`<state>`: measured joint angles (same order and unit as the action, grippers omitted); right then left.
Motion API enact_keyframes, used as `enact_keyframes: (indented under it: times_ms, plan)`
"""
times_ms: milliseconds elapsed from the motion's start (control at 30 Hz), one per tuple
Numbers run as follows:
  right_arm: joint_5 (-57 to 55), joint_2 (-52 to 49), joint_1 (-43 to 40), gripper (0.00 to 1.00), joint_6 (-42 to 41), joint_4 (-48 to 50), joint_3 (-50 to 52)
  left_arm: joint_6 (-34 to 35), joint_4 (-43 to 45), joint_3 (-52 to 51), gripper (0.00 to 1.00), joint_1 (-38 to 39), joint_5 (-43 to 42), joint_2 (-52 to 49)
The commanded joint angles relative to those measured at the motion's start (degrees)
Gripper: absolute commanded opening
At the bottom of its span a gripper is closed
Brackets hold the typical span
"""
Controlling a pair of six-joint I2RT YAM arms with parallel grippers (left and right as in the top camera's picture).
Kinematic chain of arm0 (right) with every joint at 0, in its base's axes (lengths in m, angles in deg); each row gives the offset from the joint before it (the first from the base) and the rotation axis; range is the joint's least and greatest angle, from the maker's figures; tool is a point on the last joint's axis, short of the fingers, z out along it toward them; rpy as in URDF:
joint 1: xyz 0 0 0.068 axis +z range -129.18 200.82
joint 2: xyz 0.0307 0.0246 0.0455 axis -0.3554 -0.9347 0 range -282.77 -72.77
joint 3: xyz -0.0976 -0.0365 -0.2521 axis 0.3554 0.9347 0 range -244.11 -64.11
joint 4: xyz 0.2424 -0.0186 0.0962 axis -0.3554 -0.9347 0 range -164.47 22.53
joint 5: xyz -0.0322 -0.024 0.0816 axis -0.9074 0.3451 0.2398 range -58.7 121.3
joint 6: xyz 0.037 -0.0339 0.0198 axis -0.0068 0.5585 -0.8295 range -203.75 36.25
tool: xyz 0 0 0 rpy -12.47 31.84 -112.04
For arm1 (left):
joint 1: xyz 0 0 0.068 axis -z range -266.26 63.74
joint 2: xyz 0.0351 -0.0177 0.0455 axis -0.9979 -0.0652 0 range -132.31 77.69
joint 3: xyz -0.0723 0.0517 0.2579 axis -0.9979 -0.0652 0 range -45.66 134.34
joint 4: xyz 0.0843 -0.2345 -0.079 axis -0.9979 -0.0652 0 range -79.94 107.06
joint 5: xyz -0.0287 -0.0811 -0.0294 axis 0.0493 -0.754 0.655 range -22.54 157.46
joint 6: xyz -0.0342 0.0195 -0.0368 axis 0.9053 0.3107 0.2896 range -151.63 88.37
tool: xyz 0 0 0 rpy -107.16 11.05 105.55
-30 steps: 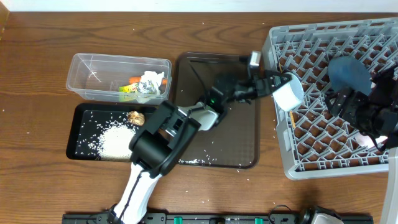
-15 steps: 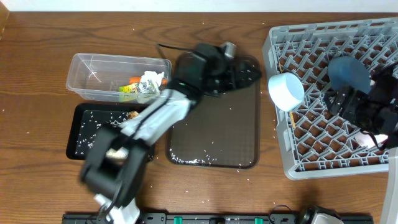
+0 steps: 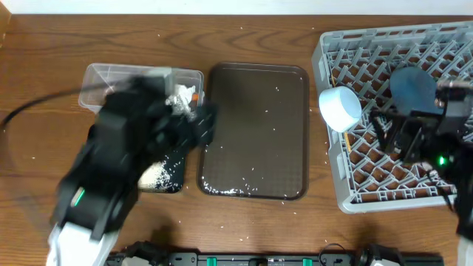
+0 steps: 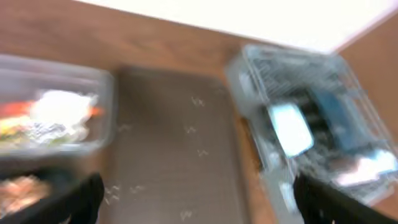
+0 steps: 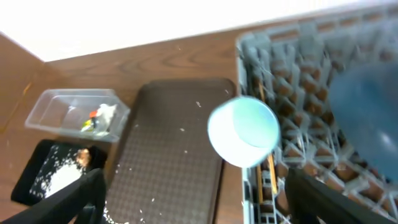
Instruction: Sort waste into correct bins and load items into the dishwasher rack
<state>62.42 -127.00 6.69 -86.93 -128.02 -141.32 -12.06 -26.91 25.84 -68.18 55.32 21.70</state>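
Since both pairs stood spread w/ nothing btwn them, I judged the step to be a fresh pick, prob. the stray rice grains on the brown serving tray, straight ahead of the left fingers. Those were released and empty. So were the right fingers, which hung above the dishwasher rack.

To do it well, I'd say don't pinch at single grains. Grip the serving tray's rim nearest the fingers, lift, and tip it toward the black tray, which lay down-left of the left fingers and held a rice heap and the brown lump. Tilt slowly, or grains would scatter onto the surface.

The clear tub, ahead-left of the left fingers, held the wrapper and carrot stick. The bowl sat tilted at the rack's edge, ahead of the right fingers, w/ chopsticks just below it and the plate beyond to the right. It may want nudging deeper btwn the pegs.

Hard to make out: the left arm was a smear in the overhead view and covered most of the tub and black tray. The left wrist view was blurred too. Cups I couldn't pick out for sure.
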Motion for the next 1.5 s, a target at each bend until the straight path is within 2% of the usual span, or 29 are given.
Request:
enact_keyframes:
  times_ms: [0,33,167,633,733,833,967,1033,1200,1467]
  plan:
    - [1.75,4.48,1.31,0.89,3.26,-0.31,-0.68,-4.35,-5.14,0.31,0.98,-0.35,15.91,6.82]
    - [1.75,5.46,1.38,0.98,3.23,-0.59,-0.68,-4.37,-7.15,0.31,0.98,-0.35,18.29,8.79]
    - [1.95,8.63,1.38,0.99,2.6,-2.21,-0.68,-4.35,-13.64,0.31,0.98,-0.35,26.53,13.33]
    - [1.9,10.1,1.36,0.99,1.38,-3.56,-0.68,-4.31,-16.26,0.24,0.98,-0.35,26.77,14.93]
    - [-0.68,10.1,1.36,0.99,1.64,-7.06,-0.68,-4.33,-16.26,0.24,0.98,-0.35,26.77,14.93]
    - [-4.83,10.1,1.64,0.99,4.26,-8.5,-0.66,-4.33,-16.26,0.24,0.98,-0.35,26.77,14.91]
    - [-5.18,12.15,6.86,0.99,15.61,-4.24,1.66,-4.33,-16.26,0.24,0.98,-0.35,26.77,14.91]
    - [-5.16,14.01,8.7,0.99,18.95,0.44,4.61,-4.33,-16.26,0.24,0.98,-0.35,26.77,14.91]
    - [-5.22,21.97,10.38,0.99,19.12,14.47,19.34,-4.33,-16.26,0.24,0.98,-0.35,26.77,14.91]
    - [-5.16,37.53,10.47,0.99,19.08,27.17,46.77,-4.31,-16.26,0.24,0.98,-0.35,26.77,14.91]
